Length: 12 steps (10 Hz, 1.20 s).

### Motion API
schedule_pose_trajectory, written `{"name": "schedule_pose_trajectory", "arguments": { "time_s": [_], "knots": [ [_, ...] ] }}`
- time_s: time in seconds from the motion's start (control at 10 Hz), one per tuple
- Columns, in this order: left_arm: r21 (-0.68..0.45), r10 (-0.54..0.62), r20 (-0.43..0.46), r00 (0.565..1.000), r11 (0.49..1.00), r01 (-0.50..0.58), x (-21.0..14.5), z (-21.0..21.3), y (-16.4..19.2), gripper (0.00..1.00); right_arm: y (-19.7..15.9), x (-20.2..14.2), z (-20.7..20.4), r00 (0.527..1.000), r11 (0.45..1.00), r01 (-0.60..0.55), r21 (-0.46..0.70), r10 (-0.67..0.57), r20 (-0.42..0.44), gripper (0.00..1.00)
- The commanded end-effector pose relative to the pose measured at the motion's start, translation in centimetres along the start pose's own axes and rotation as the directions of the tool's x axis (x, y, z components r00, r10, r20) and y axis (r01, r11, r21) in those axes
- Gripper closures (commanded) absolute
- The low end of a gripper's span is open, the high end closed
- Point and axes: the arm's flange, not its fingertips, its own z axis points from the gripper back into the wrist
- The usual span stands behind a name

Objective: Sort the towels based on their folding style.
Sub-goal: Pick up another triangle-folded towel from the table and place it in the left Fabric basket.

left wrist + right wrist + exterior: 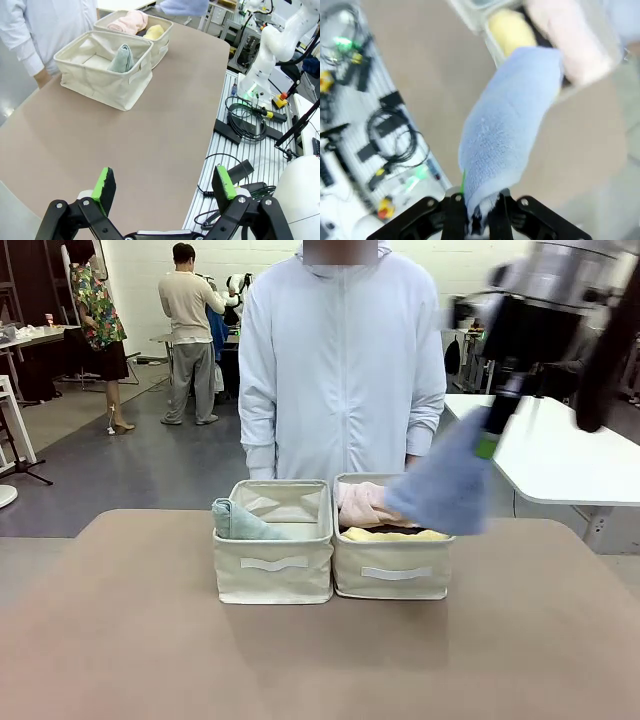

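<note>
Periwinkle-blue towel (445, 488) hangs in the air over the far right corner of the right-hand bin (390, 575), narrow end up, broad end low, smeared by motion. Right wrist view makes the grip plain where the front view blurs it: right gripper (477, 212) clamped tight on the towel's narrow end, terry bunched between the fingers, the rest stretching toward the yellow roll (512, 30) and pale pink roll (570, 40) in the bin below. Front view sets the two beige bins side by side, touching; sage-green towel (238, 522) lies in the left bin (272, 580), toward its left side; person (340, 370) in a white coat stands just behind. Left wrist view: left gripper (165, 185) spread wide, holding nothing, above bare table (125, 150), well apart from the bins; right arm's base (255, 85) and cables (245, 125) beyond the table edge
</note>
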Motion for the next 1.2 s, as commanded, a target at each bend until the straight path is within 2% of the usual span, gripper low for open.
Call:
{"name": "schedule_pose_trajectory", "arguments": {
  "time_s": [0.0, 0.2, 0.4, 0.6, 0.7, 1.1],
  "knots": [
    [0.005, -0.025, 0.023, 0.999, 1.0, 0.024, -0.1, 0.1, 0.1, 0.0, -1.7, 5.3, -0.5, 0.976, 0.976, -0.215, 0.045, 0.212, 0.053, 0.88],
    [0.005, -0.025, 0.023, 0.999, 1.0, 0.024, -0.1, 0.1, 0.1, 0.0, -1.9, 10.7, -1.6, 0.948, 0.949, -0.307, 0.069, 0.299, 0.112, 0.88],
    [0.005, -0.025, 0.023, 0.999, 1.0, 0.024, -0.1, 0.1, 0.1, 0.0, -2.6, 14.0, -3.1, 0.93, 0.933, -0.354, 0.056, 0.346, 0.124, 0.88],
    [0.005, -0.025, 0.023, 0.999, 1.0, 0.024, -0.1, 0.1, 0.1, 0.0, -3.5, 14.6, -3.7, 0.945, 0.947, -0.313, 0.072, 0.303, 0.126, 0.88],
    [0.005, -0.025, 0.023, 0.999, 1.0, 0.024, -0.1, 0.1, 0.1, 0.0, -2.5, 14.3, -4.3, 0.938, 0.94, -0.336, 0.057, 0.329, 0.108, 0.88],
    [0.005, -0.025, 0.023, 0.999, 1.0, 0.024, -0.1, 0.1, 0.1, 0.0, -2.5, 14.3, -4.3, 0.938, 0.94, -0.336, 0.057, 0.329, 0.108, 0.88]
  ]
}}
